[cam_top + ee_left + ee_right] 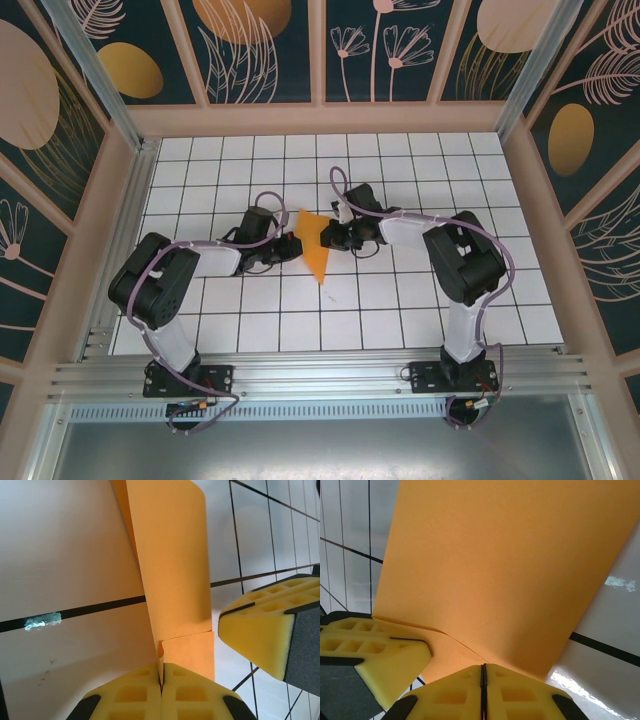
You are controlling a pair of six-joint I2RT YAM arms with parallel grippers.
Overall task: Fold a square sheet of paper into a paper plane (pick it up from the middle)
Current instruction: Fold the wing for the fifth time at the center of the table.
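**Claws on both sides: the orange paper (313, 245)**

Near the middle of the white gridded tabletop (420, 310), the folded paper was between the two arms, its narrow tip pointing toward 6 o'clock. The left claw (290, 244) clamped it from 9 o'clock, yellow pads (190, 700) pressed tight on a creased edge. The right claw (330, 238) reached it from 3 o'clock, its pads still closing on the paper.

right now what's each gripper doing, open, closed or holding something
left gripper: jaws shut on the orange paper
right gripper: jaws closing on the same orange paper, at its edge
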